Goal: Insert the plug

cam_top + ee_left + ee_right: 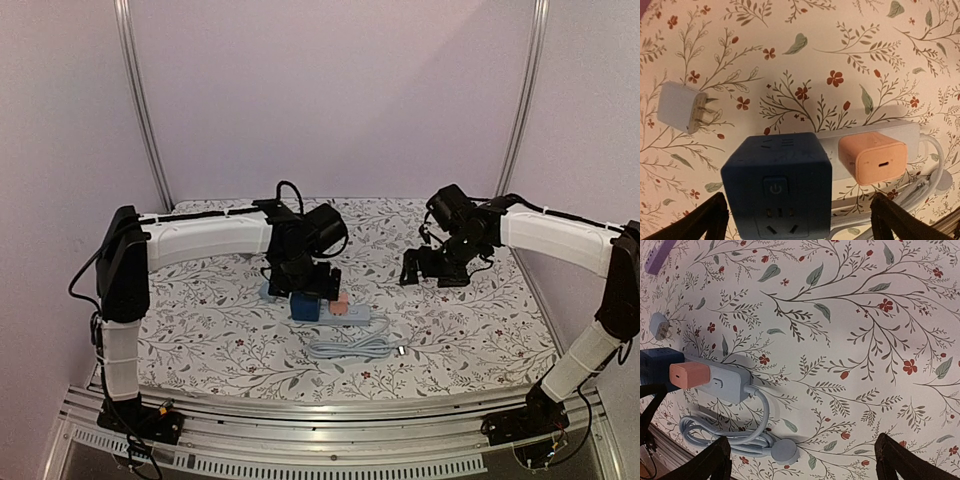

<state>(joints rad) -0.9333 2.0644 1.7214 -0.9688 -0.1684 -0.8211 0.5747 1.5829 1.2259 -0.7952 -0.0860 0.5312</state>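
From the left wrist, finds the white plug (682, 107) lying on its side on the floral table (850, 45), prongs pointing right in frame, unplugged, left of and apart from the power strip (900, 132). Shows there also a blue cube socket (776, 187) and an orange charger (872, 160) side by side on the strip, cube to the left. Reads the left pincer (799, 210) as spread wide, holding nothing, cube seen between its fingers. From the right wrist, picks up what the left wrist crops: the coiled cable (730, 439) beside the strip, plus a purple item (660, 255) at the frame corner, too cut off to identify. Puts the right pincer (802, 455) wide too, empty, over bare table apart from the strip. From the top camera, cannot confirm the plug, likely masked by the left arm (210, 240). Gives, only there, both arms at once, right arm (555, 235) off to the strip's right.
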